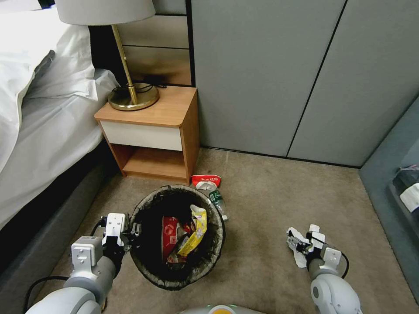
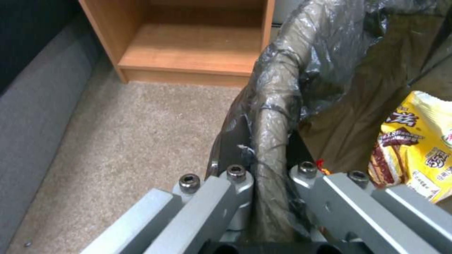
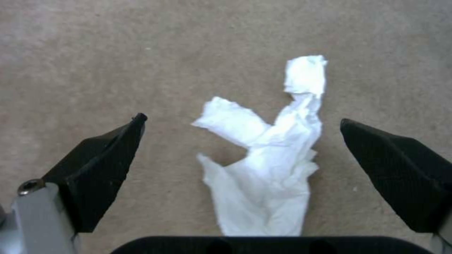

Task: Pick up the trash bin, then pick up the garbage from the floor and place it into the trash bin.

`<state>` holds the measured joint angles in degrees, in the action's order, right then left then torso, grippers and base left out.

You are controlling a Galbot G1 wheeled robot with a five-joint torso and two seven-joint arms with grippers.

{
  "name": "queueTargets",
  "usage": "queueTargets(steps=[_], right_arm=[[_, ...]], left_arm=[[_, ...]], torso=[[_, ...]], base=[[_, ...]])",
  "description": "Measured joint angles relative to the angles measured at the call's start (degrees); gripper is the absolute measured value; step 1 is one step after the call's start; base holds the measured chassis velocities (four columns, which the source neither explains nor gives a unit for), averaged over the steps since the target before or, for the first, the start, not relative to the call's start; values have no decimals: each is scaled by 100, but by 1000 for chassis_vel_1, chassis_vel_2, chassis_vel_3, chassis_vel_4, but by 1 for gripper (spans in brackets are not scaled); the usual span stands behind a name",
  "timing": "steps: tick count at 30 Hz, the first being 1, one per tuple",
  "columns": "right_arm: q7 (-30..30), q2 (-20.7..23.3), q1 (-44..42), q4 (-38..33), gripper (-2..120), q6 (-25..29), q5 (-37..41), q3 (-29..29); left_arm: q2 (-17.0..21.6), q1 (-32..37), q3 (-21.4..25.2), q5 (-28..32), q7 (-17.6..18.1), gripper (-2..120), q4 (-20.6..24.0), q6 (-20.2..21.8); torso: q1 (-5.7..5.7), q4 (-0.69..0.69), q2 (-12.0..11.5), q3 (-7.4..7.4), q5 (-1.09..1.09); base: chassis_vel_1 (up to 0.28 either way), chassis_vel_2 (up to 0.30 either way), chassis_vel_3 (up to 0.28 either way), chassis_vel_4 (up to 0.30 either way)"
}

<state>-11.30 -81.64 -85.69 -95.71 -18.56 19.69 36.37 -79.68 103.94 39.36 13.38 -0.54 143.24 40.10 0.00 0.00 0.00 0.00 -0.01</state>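
Note:
The trash bin (image 1: 150,266), lined with a dark bag, hangs in my left gripper (image 1: 133,230), which is shut on its left rim (image 2: 271,141). Inside lie a yellow snack wrapper (image 1: 194,233) and red packets (image 1: 169,233); the wrapper (image 2: 414,148) is also in the left wrist view. My right gripper (image 1: 301,244) hovers open just above a white crumpled tissue (image 3: 268,158) on the carpet, a finger on either side of it. Beyond the bin, a red packet (image 1: 206,179), a white scrap and a small plastic bottle (image 1: 218,203) lie on the floor.
A wooden nightstand (image 1: 152,131) with a brass lamp (image 1: 131,93) stands behind the bin. The bed (image 1: 43,144) runs along the left. Grey wall panels close the back, and a grey ledge (image 1: 393,183) borders the right. Open carpet lies between the two arms.

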Motion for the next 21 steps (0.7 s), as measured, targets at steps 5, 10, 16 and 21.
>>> queueTargets(steps=[5, 10, 16, 21], right_arm=[[-32, 4, 131, 281, 100, 57, -27, 33], [-118, -2, 225, 492, 100, 114, -27, 14], [-110, -25, 449, 919, 100, 181, -23, -39], [-158, -45, 601, 1165, 100, 186, 36, -48]], left_arm=[[14, 13, -11, -8, -6, 1, 0, 0], [22, 38, -8, -14, -12, 1, 0, 0], [25, 67, -13, -54, -16, 1, 0, 0], [18, 85, -19, -69, -18, 1, 0, 0]], torso=[[0, 0, 0, 0, 1], [0, 1, 0, 0, 0], [0, 0, 0, 0, 1], [0, 1, 0, 0, 1]], base=[[0, 0, 0, 0], [0, 0, 0, 0], [0, 0, 0, 0], [0, 0, 0, 0]])
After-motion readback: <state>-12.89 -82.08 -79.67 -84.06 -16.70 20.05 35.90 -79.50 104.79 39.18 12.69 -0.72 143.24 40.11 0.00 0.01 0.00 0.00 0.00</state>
